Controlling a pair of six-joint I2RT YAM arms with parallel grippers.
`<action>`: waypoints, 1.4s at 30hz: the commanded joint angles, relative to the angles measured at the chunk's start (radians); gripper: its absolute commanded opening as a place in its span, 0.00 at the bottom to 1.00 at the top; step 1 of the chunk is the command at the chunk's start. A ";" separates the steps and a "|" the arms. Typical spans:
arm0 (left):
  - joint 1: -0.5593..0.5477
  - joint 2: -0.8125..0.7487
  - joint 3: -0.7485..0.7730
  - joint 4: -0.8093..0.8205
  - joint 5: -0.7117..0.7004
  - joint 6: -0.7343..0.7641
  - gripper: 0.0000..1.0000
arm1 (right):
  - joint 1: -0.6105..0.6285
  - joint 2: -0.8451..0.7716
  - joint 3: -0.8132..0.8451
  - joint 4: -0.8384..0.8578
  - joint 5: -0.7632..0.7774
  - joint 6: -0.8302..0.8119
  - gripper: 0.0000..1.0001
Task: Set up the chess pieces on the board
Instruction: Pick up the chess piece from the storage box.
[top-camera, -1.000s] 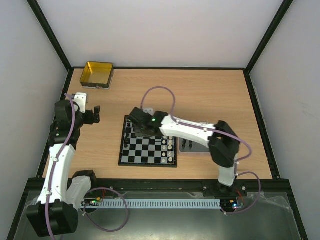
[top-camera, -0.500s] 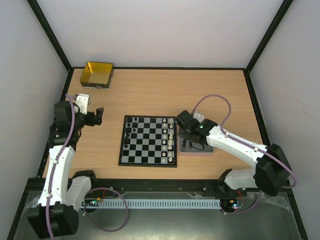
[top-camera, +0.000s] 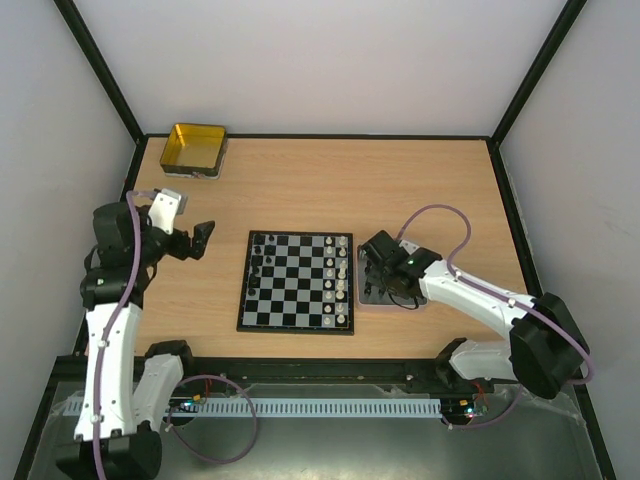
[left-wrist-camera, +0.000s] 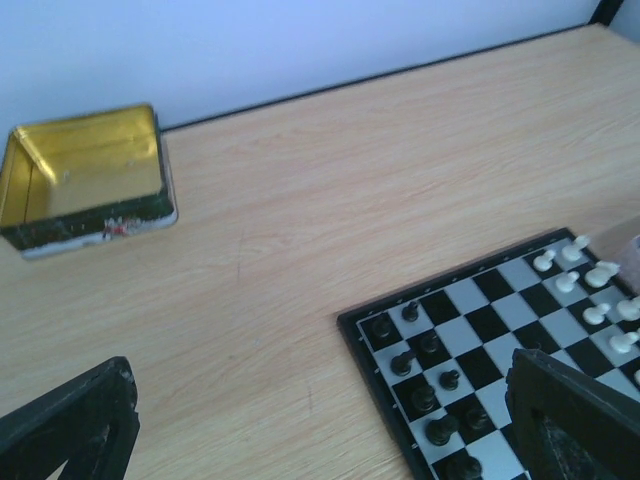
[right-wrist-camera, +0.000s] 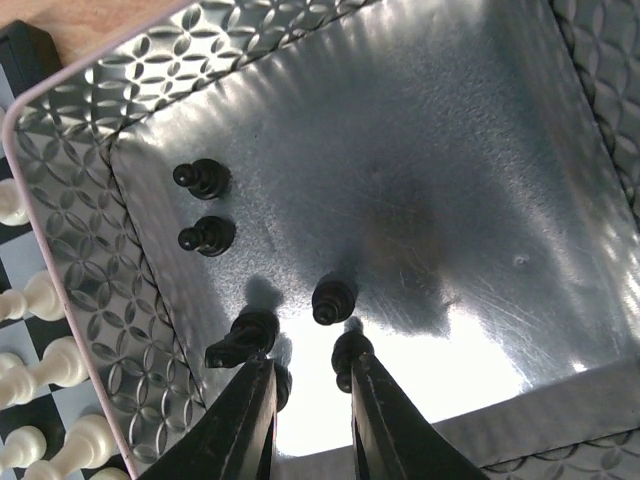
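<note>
The board lies mid-table, also in the left wrist view. Black chess pieces stand along its left side and white pieces along its right. My right gripper hangs over the grey tray, jaws a little apart with nothing between them. Several black pieces stand in the tray: two pawns, a third pawn, a knight by my left finger and another piece by my right finger. My left gripper is wide open and empty left of the board.
A gold-yellow tin sits at the far left corner, open and empty in the left wrist view. The tray's patterned wall borders the board's white side, where white pieces stand. Black frame posts edge the table.
My right arm has swung from the board's left side across to the tray and lowered over the black pieces. My left arm has risen slightly and shifted a little to the right.
</note>
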 joint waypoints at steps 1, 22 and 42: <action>0.007 -0.084 0.077 -0.101 0.081 0.036 0.99 | -0.003 0.001 -0.021 0.032 -0.007 0.009 0.21; 0.008 -0.224 -0.156 -0.002 0.136 0.166 0.99 | -0.053 0.067 -0.053 0.092 -0.028 -0.032 0.21; 0.002 -0.224 -0.213 0.032 0.134 0.168 0.99 | -0.054 0.118 -0.057 0.133 -0.030 -0.053 0.18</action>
